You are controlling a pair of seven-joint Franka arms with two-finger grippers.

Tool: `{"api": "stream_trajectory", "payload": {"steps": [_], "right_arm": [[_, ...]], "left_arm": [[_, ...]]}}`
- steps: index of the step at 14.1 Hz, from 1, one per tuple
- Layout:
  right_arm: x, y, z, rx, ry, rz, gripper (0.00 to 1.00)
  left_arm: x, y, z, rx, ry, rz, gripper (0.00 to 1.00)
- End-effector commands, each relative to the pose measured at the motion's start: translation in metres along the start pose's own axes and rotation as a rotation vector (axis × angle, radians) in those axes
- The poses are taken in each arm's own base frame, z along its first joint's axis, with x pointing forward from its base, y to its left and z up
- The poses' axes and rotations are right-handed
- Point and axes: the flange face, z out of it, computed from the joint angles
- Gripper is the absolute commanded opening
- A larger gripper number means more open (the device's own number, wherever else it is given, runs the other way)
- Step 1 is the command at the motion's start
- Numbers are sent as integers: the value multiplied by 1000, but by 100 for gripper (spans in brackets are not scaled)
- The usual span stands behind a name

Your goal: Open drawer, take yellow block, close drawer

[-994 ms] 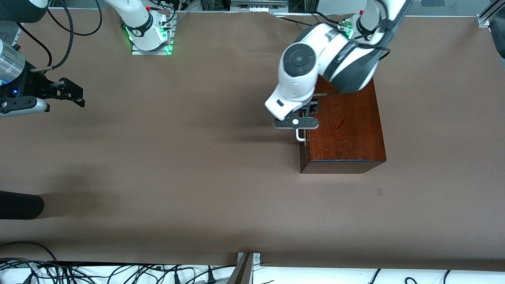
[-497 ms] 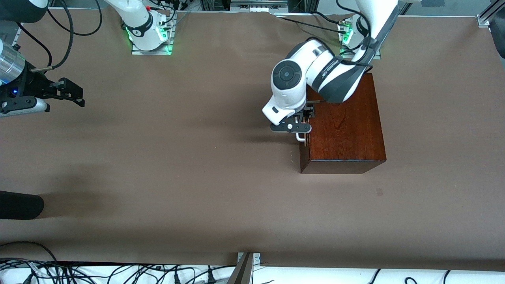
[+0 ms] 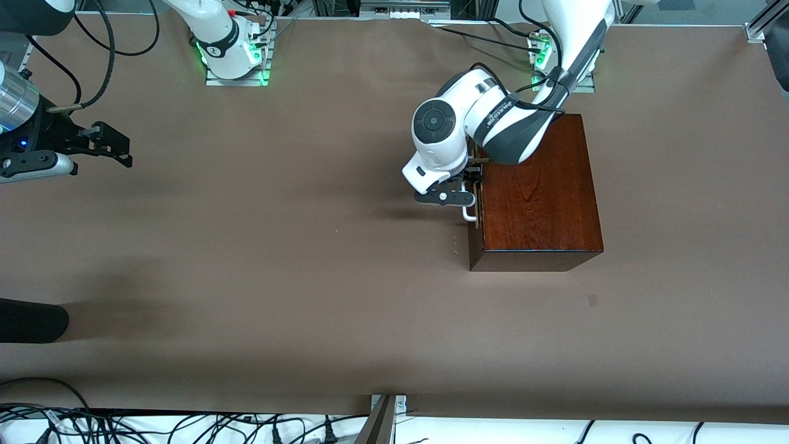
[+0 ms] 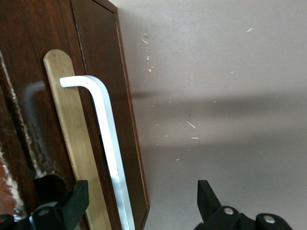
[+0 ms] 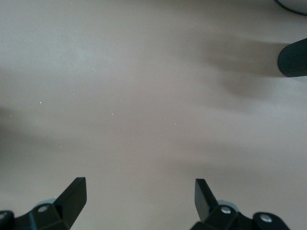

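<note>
Brown table [image 3: 308, 259]; shut dark-wood drawer [image 4: 103, 96], white handle [image 4: 108, 139] between open left hand [image 4: 139, 206]; right hand [image 5: 139, 203] open, empty.

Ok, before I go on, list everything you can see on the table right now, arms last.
Wooden box: one, glossy dark mahogany, toward the left arm's end of the table.
Drawer: one, dark reddish-brown front, in the box, shut.
Handle: one, white bar on a brass plate, on the drawer front.
Table: one, brown cover.
Yellow block: none in view.
Left gripper: open, fingers straddling the handle.
Right gripper: open, over bare table at the right arm's end, waiting.
</note>
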Motion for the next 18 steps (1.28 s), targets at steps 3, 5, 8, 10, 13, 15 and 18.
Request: {"api": "stream_trajectory", "payload": {"steps": [3,5,8,10,13,15,18], "right_arm": [[-1,0,-8,11,5,10,100],[-1,0,-8,11,5,10,100],[-1,0,-8,11,5,10,100],[-1,0,-8,11,5,10,100],[-1,0,-8,11,5,12,100],[-1,0,-8,11,5,12,100],[-1,-1,-8,11,5,8,100]], "left_arm": [[-12,14,21,8,45,-27,100],[-11,14,29,35,62,-12,100],[-9,17,37,45,74,-18,100],[-7,21,44,36,73,-30,100],[-6,25,37,20,84,-50,100],[-4,35,36,-1,88,-63,100],[-8,64,37,-24,96,-96,100]]}}
